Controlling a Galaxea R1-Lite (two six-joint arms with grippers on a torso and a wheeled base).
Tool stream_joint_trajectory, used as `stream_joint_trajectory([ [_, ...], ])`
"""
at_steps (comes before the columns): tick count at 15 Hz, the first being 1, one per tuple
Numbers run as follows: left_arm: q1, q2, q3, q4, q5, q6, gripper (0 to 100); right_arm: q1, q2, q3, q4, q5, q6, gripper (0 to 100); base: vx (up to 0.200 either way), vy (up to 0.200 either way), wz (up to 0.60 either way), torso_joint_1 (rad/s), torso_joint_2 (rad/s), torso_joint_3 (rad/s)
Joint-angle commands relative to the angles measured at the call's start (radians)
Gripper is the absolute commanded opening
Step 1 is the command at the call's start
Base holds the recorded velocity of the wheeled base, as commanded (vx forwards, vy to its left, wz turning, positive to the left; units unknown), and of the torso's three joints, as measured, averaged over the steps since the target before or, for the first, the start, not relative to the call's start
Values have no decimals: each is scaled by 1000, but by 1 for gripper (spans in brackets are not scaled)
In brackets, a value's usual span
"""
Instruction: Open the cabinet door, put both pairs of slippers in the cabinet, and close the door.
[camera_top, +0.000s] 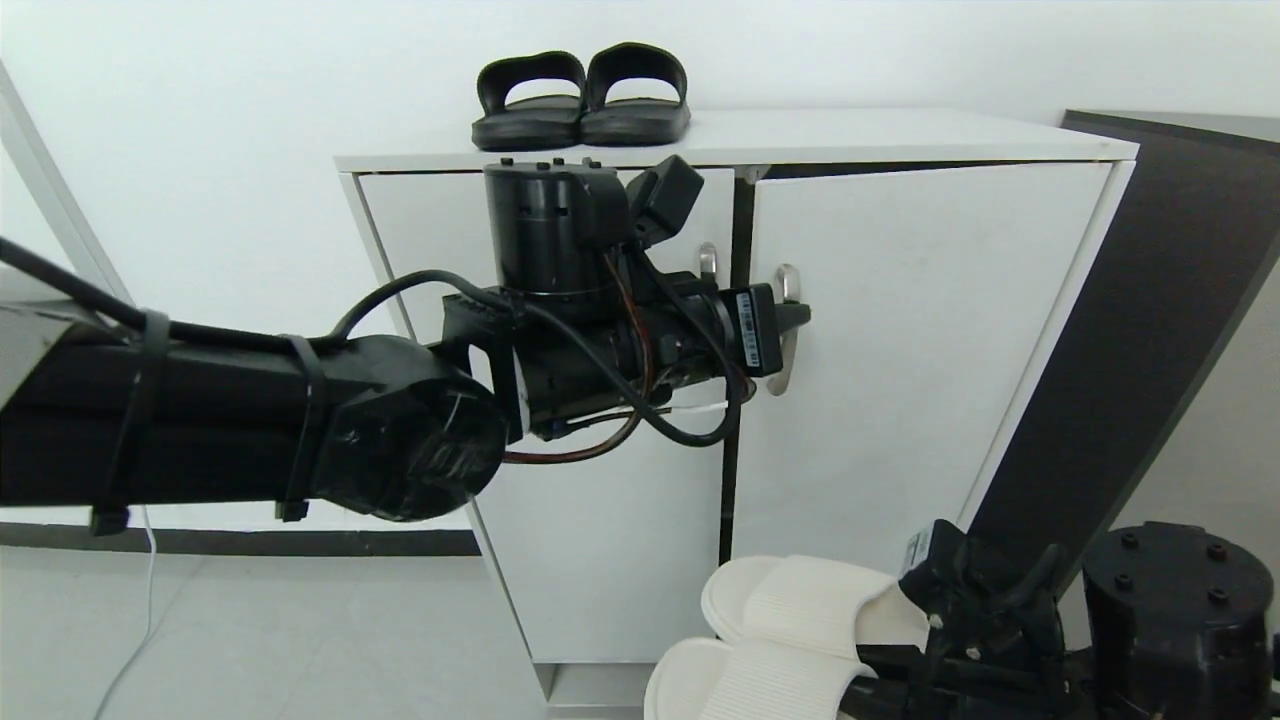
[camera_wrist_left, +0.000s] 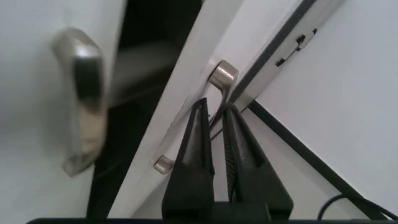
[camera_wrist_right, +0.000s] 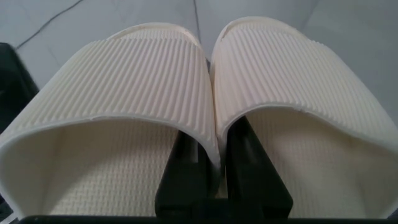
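While the left claw (camera_top: 795, 318) pinched narrow on the right door's handle (camera_top: 783, 375), the cabinet (camera_top: 900, 135) stood with that door (camera_top: 900, 400) barely ajar, and a dark gap showed along its top and left edges. From the left wrist, the fingers (camera_wrist_left: 198, 146) were seen closed on the handle's thin bar. The left door (camera_top: 420, 230) looked flush, with its own handle (camera_top: 708, 258) just left of the gap. Black slippers (camera_top: 582, 95) sat side by side on the cabinet top, toward its left end. Near and low at right, the right claw (camera_wrist_right: 210, 163) was clamped on the touching inner straps of the white slippers (camera_top: 790, 620), which were held together before the right door's foot.
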Motion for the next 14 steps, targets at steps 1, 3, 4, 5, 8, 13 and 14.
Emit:
stream_joint_trajectory([
  [1,-26,-80,84,-27,0,0,0,2,-33,40,-5,24,-31,0,0,0,0,0,0,0],
  [3,-41,-130,150,-50,1,1,0,2,-34,63,-6,47,-75,0,0,0,0,0,0,0],
  [4,-52,-158,179,-54,6,3,0,2,-36,73,-8,60,-86,0,0,0,0,0,0,0],
  [5,-54,-187,210,-57,6,3,0,2,-37,77,-8,68,-88,0,0,0,0,0,0,0],
  [8,-38,-225,242,-60,8,0,0,2,-39,77,-8,68,-94,0,0,0,0,0,0,0],
  [13,31,-153,223,-185,-11,-72,0,9,-39,82,-6,68,-94,0,0,0,0,0,0,0],
  [14,39,-121,210,-205,-19,-74,0,13,-39,83,-6,68,-94,0,0,0,0,0,0,0],
])
